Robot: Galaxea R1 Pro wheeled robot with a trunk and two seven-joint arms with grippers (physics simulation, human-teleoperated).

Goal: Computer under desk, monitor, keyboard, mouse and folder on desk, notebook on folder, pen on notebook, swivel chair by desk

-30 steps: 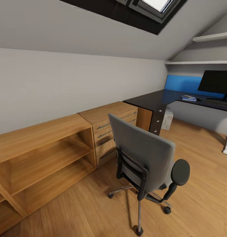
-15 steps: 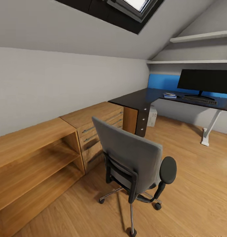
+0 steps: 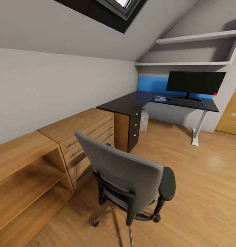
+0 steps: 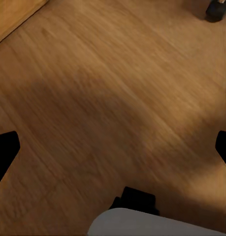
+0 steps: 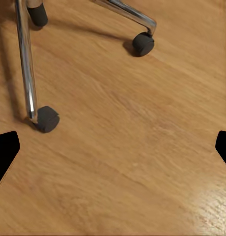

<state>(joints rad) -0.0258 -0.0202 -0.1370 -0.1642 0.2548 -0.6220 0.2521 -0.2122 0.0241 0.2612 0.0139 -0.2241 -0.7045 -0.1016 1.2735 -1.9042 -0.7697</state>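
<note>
A: Two hands, both over bare wood floor (image 4: pixel 93 98). Left hand (image 4: pixel 113 147) and right hand (image 5: pixel 113 147): fingertips sit at opposite frame edges in each wrist view, spread wide, nothing between them.

B: Task items, largest first?

A: Desk (image 3: pixel 131 101) is far across the room, under the sloped ceiling. Swivel chair (image 3: pixel 128 178) is close in front, back toward the camera, well apart from the desk. Its chrome legs and castors (image 5: pixel 46 119) show near the right hand, not touching it.

B: On the desk?

A: Monitor (image 3: pixel 195 82) upright at the far end, keyboard (image 3: pixel 187 101) just in front of it. Folder (image 3: pixel 159 98) lies beside the keyboard, with something small on top, too small to tell. Computer (image 3: pixel 144 120) on the floor under the desk.

B: Anything near either hand?

A: Only the chair base. Rest is well away.
</note>
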